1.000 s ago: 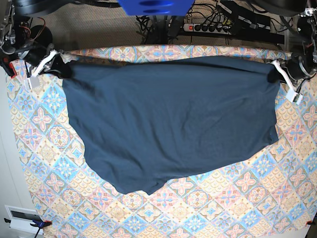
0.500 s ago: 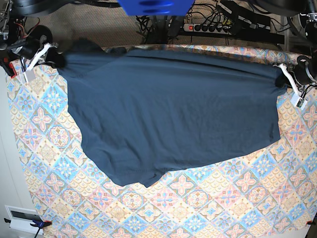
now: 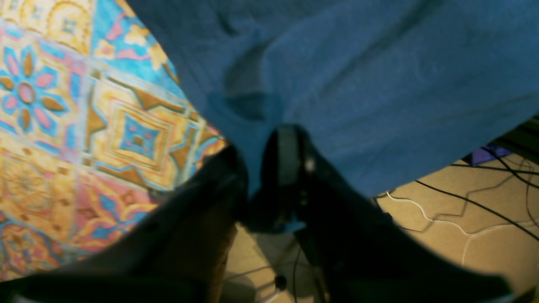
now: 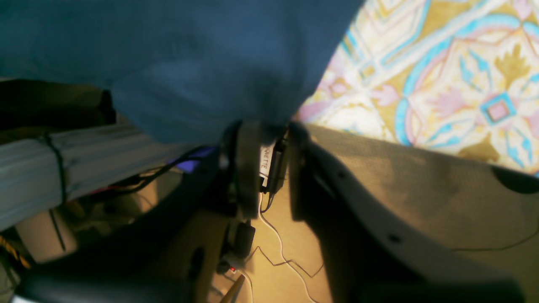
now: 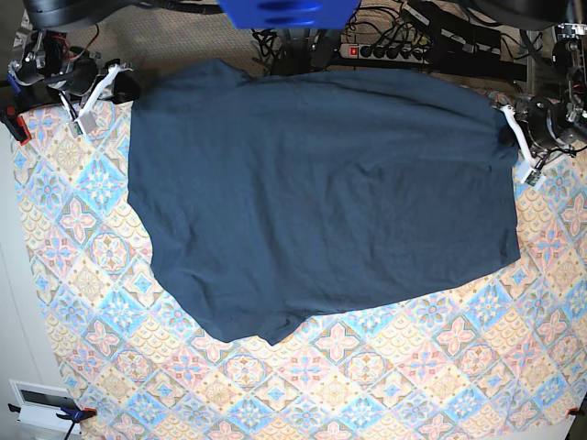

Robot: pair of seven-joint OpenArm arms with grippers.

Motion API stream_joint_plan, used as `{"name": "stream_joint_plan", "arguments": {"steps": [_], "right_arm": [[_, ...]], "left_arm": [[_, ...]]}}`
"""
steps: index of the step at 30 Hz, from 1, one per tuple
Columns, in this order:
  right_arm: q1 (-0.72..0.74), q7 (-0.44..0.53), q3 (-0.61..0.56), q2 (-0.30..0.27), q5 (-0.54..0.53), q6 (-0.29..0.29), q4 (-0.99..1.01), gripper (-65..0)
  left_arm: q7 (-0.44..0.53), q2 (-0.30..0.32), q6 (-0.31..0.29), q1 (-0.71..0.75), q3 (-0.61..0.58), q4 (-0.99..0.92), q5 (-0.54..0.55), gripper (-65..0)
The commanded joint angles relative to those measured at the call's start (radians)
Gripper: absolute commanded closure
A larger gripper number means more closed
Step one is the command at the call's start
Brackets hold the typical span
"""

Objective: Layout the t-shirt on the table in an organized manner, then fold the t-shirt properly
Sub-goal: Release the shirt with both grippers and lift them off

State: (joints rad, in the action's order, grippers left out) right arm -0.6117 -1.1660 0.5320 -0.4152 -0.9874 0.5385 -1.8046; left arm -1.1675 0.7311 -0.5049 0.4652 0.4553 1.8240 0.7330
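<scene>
The dark navy t-shirt (image 5: 321, 202) lies spread flat over the patterned table (image 5: 92, 302), its far edge reaching past the table's back rim. My left gripper (image 5: 507, 136) sits at the shirt's far right corner. In the left wrist view its jaws stand slightly apart (image 3: 261, 145), with the t-shirt (image 3: 379, 84) edge still hanging between them above the table (image 3: 84, 126). My right gripper (image 5: 124, 87) is at the far left corner. In the right wrist view its jaws (image 4: 269, 126) are parted, floor shows through the gap, and the t-shirt (image 4: 168, 63) lies beyond the fingertips beside the table (image 4: 442, 84).
Behind the table's far edge lie a power strip and tangled cables (image 5: 394, 50) on the floor, and a blue part (image 5: 289, 11) hangs above. A pale beam (image 4: 63, 160) runs under the shirt's overhang. A white device (image 5: 41, 399) sits at the near left corner.
Both arms have drawn the shirt's far edge back, over the table's rim, and the cloth has slid that way and flattened. Both grippers' jaws have parted from a tight grip.
</scene>
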Motion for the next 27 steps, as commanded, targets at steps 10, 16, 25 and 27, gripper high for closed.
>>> {"name": "stream_joint_plan", "arguments": {"steps": [10, 16, 25, 27], "right_arm": [[0.114, 0.028, 0.006, 0.008, -0.017, 0.004, -0.014, -12.4], [0.207, 0.019, 0.001, 0.046, -0.017, 0.004, -0.019, -12.4], [0.322, 0.027, -0.102, 0.069, -0.015, 0.004, -0.014, -12.4], [0.335, 0.028, -0.118, 0.069, -0.015, 0.004, -0.014, -12.4]], "left_arm": [[0.002, -0.063, -0.001, 0.008, 0.333, 0.004, 0.003, -24.8], [-0.002, -0.083, 0.001, -0.150, 0.405, -0.105, 0.001, -24.8], [0.001, -0.083, 0.005, -0.503, 0.397, -0.519, -0.005, -24.8], [0.001, -0.101, 0.005, -0.590, 0.396, -0.619, -0.005, -24.8]]}}
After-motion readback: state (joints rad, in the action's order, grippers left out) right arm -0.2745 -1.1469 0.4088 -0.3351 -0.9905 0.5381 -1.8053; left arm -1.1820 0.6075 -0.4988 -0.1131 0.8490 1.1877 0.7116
